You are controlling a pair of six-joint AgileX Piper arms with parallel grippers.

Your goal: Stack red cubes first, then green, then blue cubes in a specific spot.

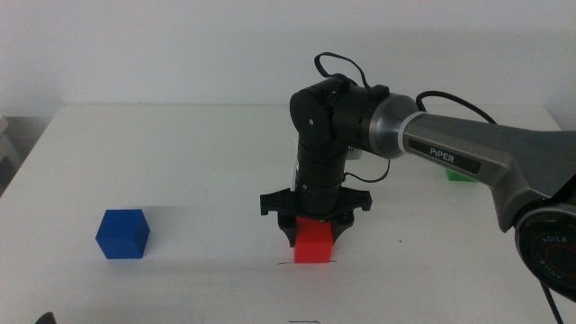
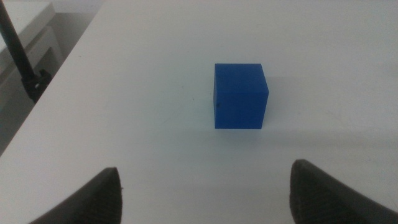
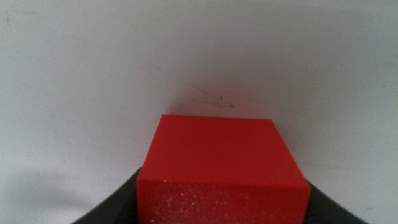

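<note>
My right gripper (image 1: 315, 232) is shut on the red cube (image 1: 315, 243) at the table's middle front, with the cube low over or on the surface. In the right wrist view the red cube (image 3: 222, 168) fills the space between the jaws. The thin wavy pen stroke (image 3: 214, 101) lies just beyond it. The blue cube (image 1: 122, 233) rests on the table at the left. It shows in the left wrist view as the blue cube (image 2: 240, 95), ahead of my open, empty left gripper (image 2: 208, 199). The green cube (image 1: 461, 175) is mostly hidden behind the right arm.
A small dark rectangle outline (image 1: 304, 321) is drawn at the table's front edge. The white table (image 1: 180, 153) runs wide around the cubes. Its left edge and a dark stand (image 2: 22, 62) show in the left wrist view.
</note>
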